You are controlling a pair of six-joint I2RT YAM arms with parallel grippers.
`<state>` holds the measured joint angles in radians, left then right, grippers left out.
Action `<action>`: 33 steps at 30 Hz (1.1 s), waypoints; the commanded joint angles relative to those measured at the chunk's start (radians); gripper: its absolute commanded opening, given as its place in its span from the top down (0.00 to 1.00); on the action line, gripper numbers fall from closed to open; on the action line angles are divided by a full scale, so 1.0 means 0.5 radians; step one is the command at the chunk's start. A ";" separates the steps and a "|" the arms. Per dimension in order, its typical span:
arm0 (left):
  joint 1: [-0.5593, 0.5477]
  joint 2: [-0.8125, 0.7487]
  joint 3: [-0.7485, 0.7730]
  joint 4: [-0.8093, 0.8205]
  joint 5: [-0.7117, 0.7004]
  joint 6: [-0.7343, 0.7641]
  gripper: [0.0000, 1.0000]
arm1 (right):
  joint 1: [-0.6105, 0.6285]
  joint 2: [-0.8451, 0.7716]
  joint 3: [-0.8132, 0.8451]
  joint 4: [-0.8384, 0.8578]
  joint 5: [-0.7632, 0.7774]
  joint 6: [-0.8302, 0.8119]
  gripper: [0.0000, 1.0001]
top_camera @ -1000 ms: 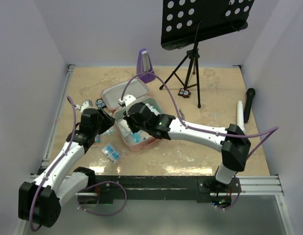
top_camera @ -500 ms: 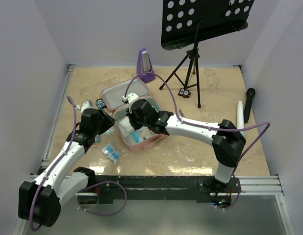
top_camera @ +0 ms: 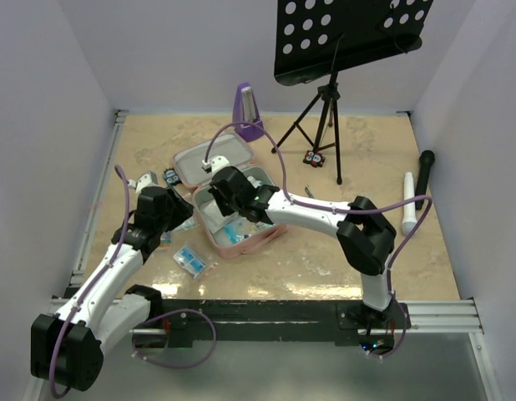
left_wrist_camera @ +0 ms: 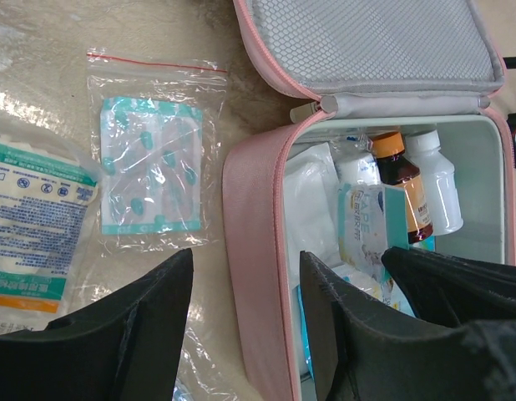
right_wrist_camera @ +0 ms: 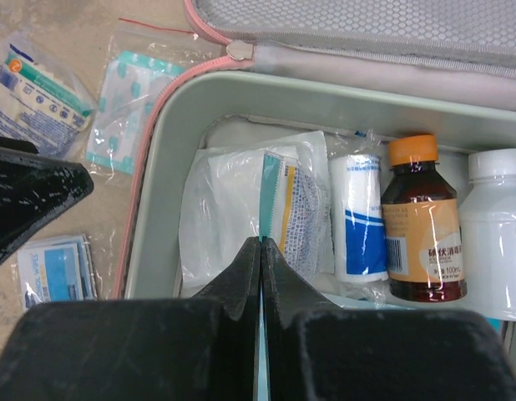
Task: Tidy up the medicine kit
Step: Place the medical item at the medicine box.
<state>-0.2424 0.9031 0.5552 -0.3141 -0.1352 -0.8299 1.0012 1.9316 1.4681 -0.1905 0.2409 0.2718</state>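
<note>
Position: pink soft-sided zip case (left_wrist_camera: 254,225) lies open on beige table (top_camera: 366,150), left of centre, lid folded back. Right gripper (right_wrist_camera: 260,244) is pinched fully together, holding a thin teal-and-white packet, above white gauze packets (right_wrist_camera: 241,209) inside. Left gripper (left_wrist_camera: 245,267) is half spread, straddling the case's pink wall, seemingly without touching it.

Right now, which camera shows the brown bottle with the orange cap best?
The right wrist view: the brown bottle sits unobstructed in the medicine kit, label visible, between a bandage roll and a white bottle. The left wrist view shows it partly behind a packet. From the top it is too small to make out.
</note>
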 commanded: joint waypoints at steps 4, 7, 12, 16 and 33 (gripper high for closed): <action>0.012 -0.036 0.046 0.024 -0.006 0.034 0.42 | 0.007 0.024 0.126 0.034 -0.086 -0.034 1.00; 0.012 -0.033 0.040 0.036 0.000 0.031 0.42 | 0.013 0.027 0.126 0.034 -0.129 -0.062 1.00; 0.012 -0.036 0.025 0.045 0.007 0.025 0.42 | 0.025 0.027 0.126 0.022 -0.129 -0.071 1.00; 0.012 -0.039 0.028 0.042 -0.003 0.025 0.42 | 0.035 -0.043 0.132 -0.039 0.110 0.011 1.00; 0.012 -0.064 0.006 0.052 0.016 0.022 0.42 | 0.081 -0.203 0.141 0.037 -0.267 0.006 1.00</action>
<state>-0.2424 0.8886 0.5552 -0.3122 -0.1345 -0.8265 1.0405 1.8446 1.5208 -0.2260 0.2092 0.2714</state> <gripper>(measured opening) 0.582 0.007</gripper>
